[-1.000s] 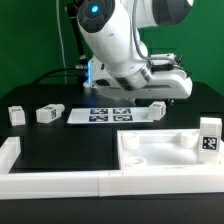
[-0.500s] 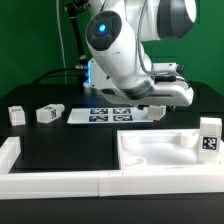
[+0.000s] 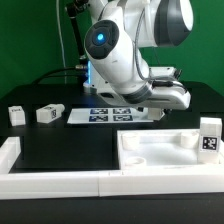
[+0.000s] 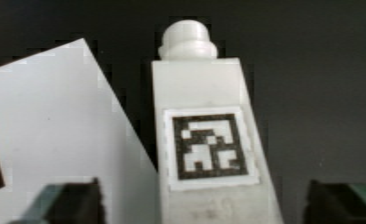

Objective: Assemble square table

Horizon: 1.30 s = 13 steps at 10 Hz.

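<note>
The white square table top (image 3: 160, 152) lies at the front on the exterior view's right, with one tagged leg (image 3: 208, 135) standing at its right edge. Two more legs (image 3: 15, 114) (image 3: 50, 114) lie on the exterior view's left. A fourth leg (image 3: 155, 111) lies beside the marker board (image 3: 100, 115). My gripper (image 3: 162, 103) is low over this leg. In the wrist view the leg (image 4: 201, 110) lies lengthwise between my open gripper (image 4: 206, 205), its tag facing up. The dark fingertips (image 4: 64, 200) stand wide on either side without touching it.
Long white border bars run along the front (image 3: 60, 182) and the exterior view's left (image 3: 8, 152) of the black table. The marker board's corner (image 4: 55, 120) lies right beside the leg in the wrist view.
The arm has turned and lowered, bringing the gripper down over the leg beside the marker board. The parts have not moved.
</note>
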Each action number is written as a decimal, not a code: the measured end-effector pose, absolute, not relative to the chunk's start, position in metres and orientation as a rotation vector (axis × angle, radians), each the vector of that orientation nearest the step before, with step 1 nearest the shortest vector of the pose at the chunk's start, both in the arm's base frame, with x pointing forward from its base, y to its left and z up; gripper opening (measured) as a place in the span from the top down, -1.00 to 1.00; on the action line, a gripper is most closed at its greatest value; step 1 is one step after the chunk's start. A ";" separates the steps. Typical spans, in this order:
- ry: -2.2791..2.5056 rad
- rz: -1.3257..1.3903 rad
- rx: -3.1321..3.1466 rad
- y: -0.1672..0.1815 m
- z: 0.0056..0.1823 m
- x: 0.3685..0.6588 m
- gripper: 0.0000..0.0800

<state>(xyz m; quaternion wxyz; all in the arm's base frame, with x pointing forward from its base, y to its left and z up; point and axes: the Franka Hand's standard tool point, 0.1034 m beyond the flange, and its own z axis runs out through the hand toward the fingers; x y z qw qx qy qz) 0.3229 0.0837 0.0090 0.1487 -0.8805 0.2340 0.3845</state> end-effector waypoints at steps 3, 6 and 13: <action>0.673 1.106 -2.531 0.084 0.009 0.323 0.24; 0.673 1.106 -2.531 0.084 0.009 0.323 0.28; 0.497 0.976 -2.648 0.049 0.100 0.376 0.27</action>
